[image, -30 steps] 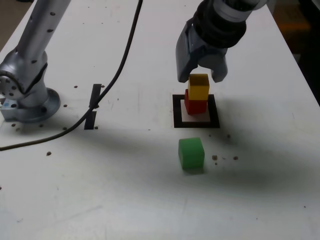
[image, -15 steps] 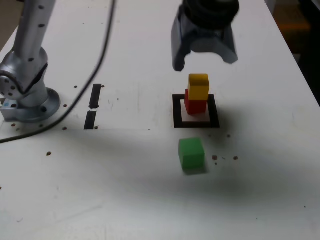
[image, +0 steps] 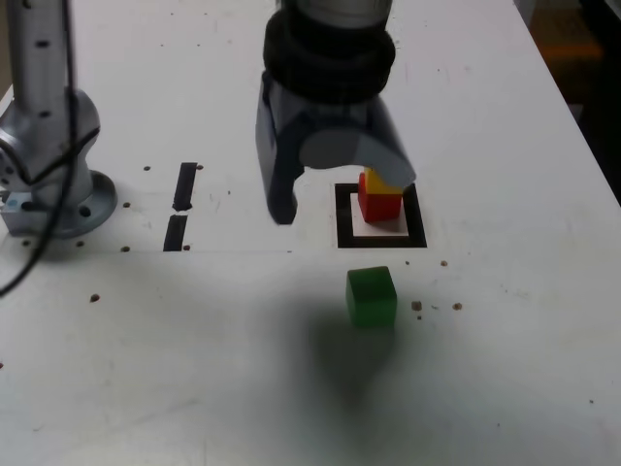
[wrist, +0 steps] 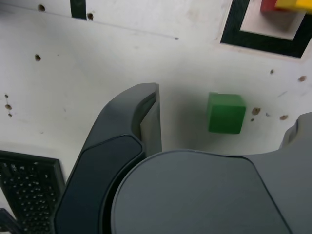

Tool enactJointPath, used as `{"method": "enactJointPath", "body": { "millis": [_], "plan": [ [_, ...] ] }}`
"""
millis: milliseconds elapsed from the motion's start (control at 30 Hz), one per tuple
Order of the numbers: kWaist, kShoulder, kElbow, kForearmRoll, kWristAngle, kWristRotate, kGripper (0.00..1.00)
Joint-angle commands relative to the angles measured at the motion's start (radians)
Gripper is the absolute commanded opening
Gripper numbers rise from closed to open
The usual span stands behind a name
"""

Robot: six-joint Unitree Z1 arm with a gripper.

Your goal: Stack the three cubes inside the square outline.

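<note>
The red cube point(image: 380, 206) stands inside the square outline point(image: 417, 236), and the yellow cube point(image: 376, 181) rests on top of it, partly hidden by the gripper. The green cube point(image: 372, 296) lies alone on the white table, in front of the outline. My gripper point(image: 340, 194) hangs open and empty above the table, just to the exterior view's left of the stack. In the wrist view the green cube point(wrist: 225, 112) sits between the spread fingers point(wrist: 148, 117), well below them. The square outline point(wrist: 253, 40) with the red cube point(wrist: 268, 5) and yellow cube point(wrist: 292, 4) shows at that picture's edge.
The arm's base point(image: 49, 184) is bolted at the exterior view's left, with a cable beside it. Two short black strips point(image: 184, 184) mark the table between base and outline. Dark specks point(image: 417, 306) dot the surface. The table's edge runs along the exterior view's right.
The gripper opened and let go of the yellow cube, which stays on the red one. It then rose and swung toward the exterior view's left and front, nearer the green cube.
</note>
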Motion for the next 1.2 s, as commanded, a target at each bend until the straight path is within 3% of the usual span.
{"method": "enactJointPath", "body": {
  "millis": [0, 600, 733, 933, 1167],
  "plan": [
    [-0.005, 0.030, 0.030, -0.061, -0.025, -0.013, 0.99],
    [-0.006, 0.165, 0.161, -0.300, -0.080, -0.011, 0.88],
    [-0.006, 0.177, 0.179, -0.337, -0.087, -0.007, 0.73],
    [-0.006, 0.180, 0.166, -0.368, -0.074, 0.001, 0.44],
    [-0.001, 0.172, 0.152, -0.359, -0.063, 0.016, 0.27]
  ]
}}
